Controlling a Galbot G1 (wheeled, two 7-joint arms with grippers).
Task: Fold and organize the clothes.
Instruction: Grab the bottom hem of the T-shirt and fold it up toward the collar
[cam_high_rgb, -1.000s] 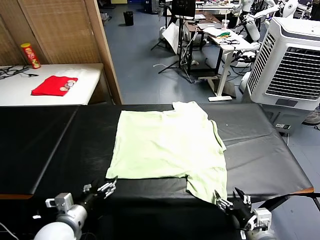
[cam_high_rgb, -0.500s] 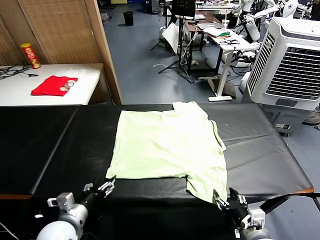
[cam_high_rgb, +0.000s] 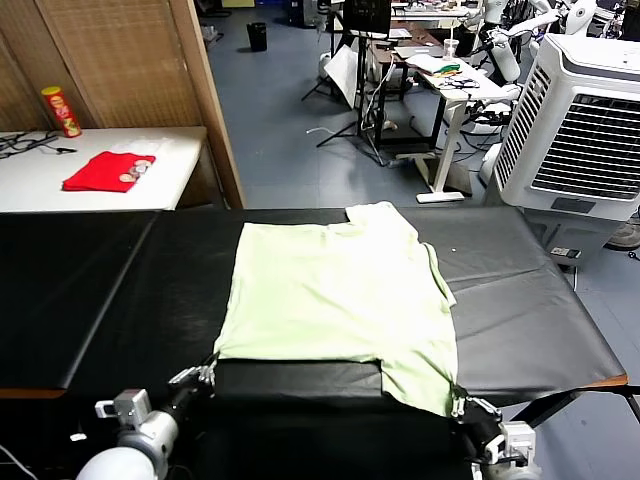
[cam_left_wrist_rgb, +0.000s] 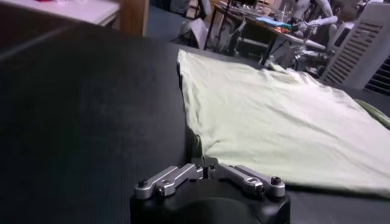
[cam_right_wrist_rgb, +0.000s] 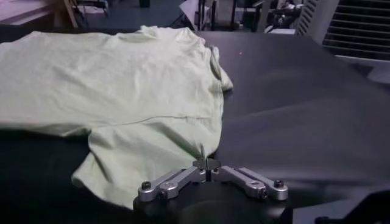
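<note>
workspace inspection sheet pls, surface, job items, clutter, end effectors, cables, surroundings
surface: black padded table, seamed.
job's things: pale green shirt spread flat, one near corner hanging lower on the robot's right.
clutter: nothing seen on the black table.
end effectors: left end effector shut on the shirt's near left corner; right end effector shut on its near right corner.
cables: dark cables on the white side table.
surroundings: red cloth, red can, white air cooler, desks behind.

Blue floor (cam_high_rgb: 280, 120), white side table (cam_high_rgb: 170, 165)
</note>
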